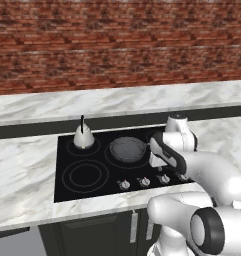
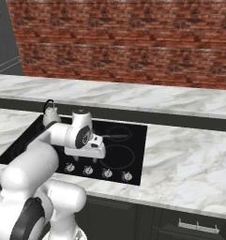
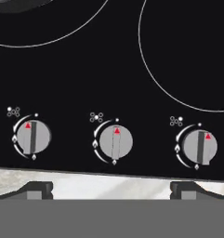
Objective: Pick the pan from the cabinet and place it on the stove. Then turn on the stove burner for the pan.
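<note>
Three silver knobs sit closest under the gripper (image 3: pixel 111 188), whose wide-open jaws hold nothing. With the pan (image 1: pixel 127 148) resting on the stove (image 1: pixel 92 187), it should probably centre over the middle knob (image 3: pixel 115 142) before closing and twisting.

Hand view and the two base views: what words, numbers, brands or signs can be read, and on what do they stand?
No words, numbers or brand names are readable.
Signs only, printed on the flat black glass cooktop:
Red triangle at the top of each round silver knob.
Cluster of small white dots above and to the left of each knob.
White arc with small flame marks around each knob.
In the base views the knob markings are too small to read.
</note>
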